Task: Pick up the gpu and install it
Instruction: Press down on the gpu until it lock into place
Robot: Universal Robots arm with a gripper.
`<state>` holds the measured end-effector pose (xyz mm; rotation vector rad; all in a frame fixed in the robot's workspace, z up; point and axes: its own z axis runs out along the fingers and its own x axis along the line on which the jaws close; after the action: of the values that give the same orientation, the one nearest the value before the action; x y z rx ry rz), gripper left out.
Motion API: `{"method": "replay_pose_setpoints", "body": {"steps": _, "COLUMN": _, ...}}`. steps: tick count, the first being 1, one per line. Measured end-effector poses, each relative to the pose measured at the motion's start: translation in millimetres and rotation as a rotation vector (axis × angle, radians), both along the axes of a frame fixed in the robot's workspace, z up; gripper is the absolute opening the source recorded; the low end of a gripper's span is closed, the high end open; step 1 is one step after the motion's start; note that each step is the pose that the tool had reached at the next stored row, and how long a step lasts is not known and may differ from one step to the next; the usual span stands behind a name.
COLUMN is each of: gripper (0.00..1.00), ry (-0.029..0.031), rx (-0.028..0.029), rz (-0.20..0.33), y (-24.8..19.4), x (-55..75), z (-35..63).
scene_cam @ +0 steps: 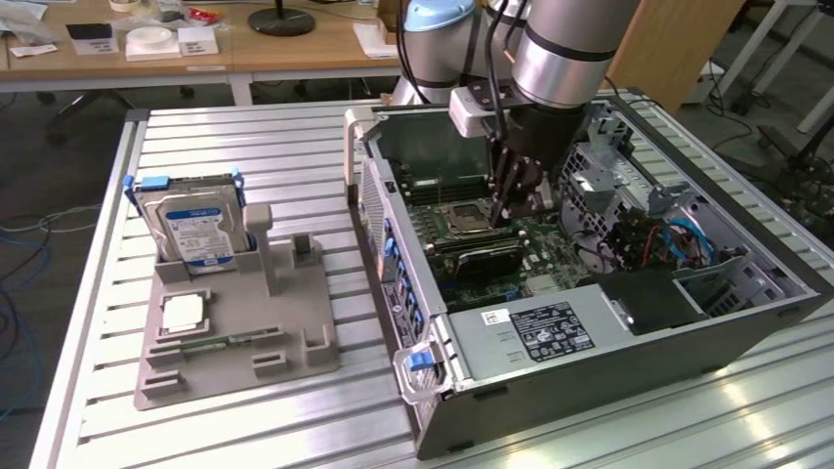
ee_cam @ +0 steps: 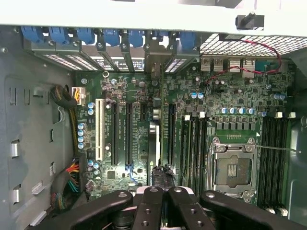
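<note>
The gpu (scene_cam: 485,258) stands on edge among the expansion slots of the motherboard (scene_cam: 548,259), inside the open computer case (scene_cam: 729,313) that lies on its side. In the wrist view the gpu (ee_cam: 155,143) appears edge-on as a thin pale strip between two long black slots. My gripper (scene_cam: 515,210) hangs straight down into the case just above the card. Its black fingers (ee_cam: 180,206) meet at the tips, shut, right over the card's near end. I cannot tell whether they touch the card.
A grey parts holder (scene_cam: 293,357) on the slatted table (scene_cam: 261,147) at the exterior view's left carries a hard drive (scene_cam: 195,230), a processor chip (scene_cam: 183,311) and a memory stick (scene_cam: 215,342). The power supply (scene_cam: 548,327), drive cage and cables crowd the case's near end.
</note>
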<state>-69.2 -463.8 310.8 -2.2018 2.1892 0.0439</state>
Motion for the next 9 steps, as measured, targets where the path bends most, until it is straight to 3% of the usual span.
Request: {"method": "replay_pose_setpoints", "body": {"steps": 9, "gripper": 0.11, "ry": 0.0, "rx": 0.0, "rz": 0.0, "y": 0.0, "x": 0.0, "z": -6.5}}
